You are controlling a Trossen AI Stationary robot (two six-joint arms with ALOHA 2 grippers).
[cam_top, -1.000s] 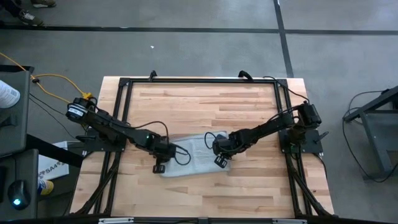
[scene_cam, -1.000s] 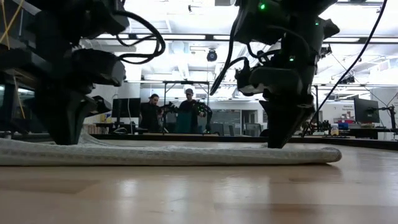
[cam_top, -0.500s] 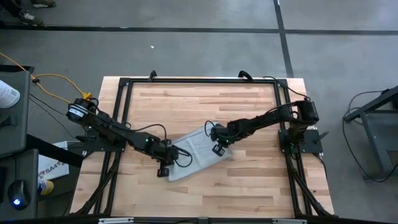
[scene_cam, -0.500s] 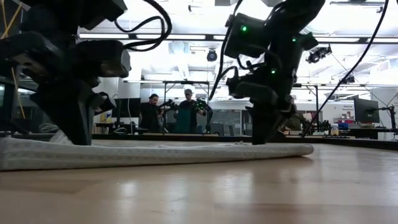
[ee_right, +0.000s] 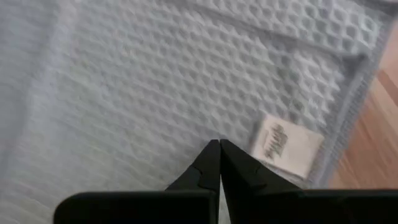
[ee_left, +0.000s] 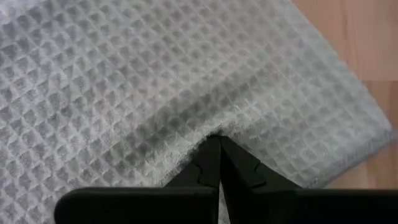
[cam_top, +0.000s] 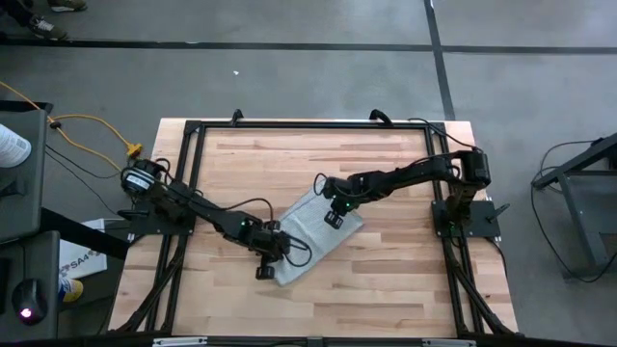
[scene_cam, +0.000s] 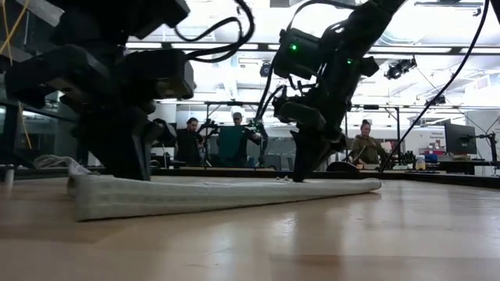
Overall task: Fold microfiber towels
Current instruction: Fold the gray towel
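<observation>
While both sets of fingers look pressed together, the left gripper (ee_left: 219,140) sits with its tips meeting on a small raised pucker of cloth, so it reads as pinched onto the towel (cam_top: 313,236) near its front end. The right gripper (ee_right: 219,144) shows the same closed tips down on the weave, just beside a small white tag (ee_right: 283,145) and near a hemmed edge; whether it holds a fold or only presses down I cannot tell for sure, but pinching is my best read.

From above, the left gripper (cam_top: 267,258) is at the near-left end of the cloth and the right gripper (cam_top: 333,214) at the far-right end, with the towel lying diagonally between them on the wooden table (cam_top: 386,260), roughly mid-table.

In the low view the towel (scene_cam: 219,191) lies flat as a thick stacked band, so it looks already doubled over.

Handling, as a judgement: light, soft, limp, waffle-textured, not fragile. It should sag and drape once lifted, and the weave gives good friction, so slipping is unlikely. Layers may separate if only the top one is caught. Best hold is at corners or the hemmed edge, both ends pinched through all layers.
</observation>
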